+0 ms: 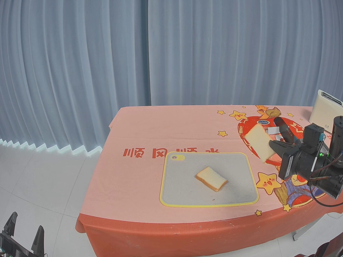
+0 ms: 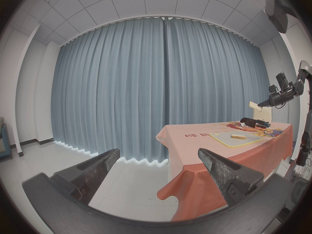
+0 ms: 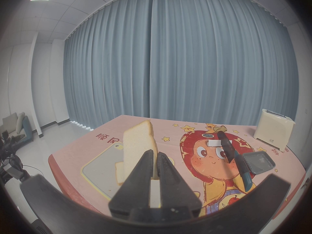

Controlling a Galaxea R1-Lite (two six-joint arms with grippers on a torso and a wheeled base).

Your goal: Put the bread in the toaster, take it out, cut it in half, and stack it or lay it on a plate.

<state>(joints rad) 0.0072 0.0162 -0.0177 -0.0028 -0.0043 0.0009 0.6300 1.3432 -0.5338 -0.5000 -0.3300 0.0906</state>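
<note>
While the right gripper [image 3: 155,154] hangs above the table [image 1: 143,136], just right of the board [image 1: 178,191], its fingers are clamped on one bread slice [image 1: 259,141], held on edge and clear of the tabletop. Second slice [image 1: 211,178]: flat on the grey, yellow-rimmed board, near its middle. Toaster [image 1: 326,113]: cream, upright at the table's far right corner, well apart from both slices. Knife [image 3: 234,156]: dark, lying on the table between board and toaster, just beside a small grey tray [image 3: 258,161]. Left gripper [image 2: 158,155]: low, off the table's left near side, fingers wide apart, empty
</note>
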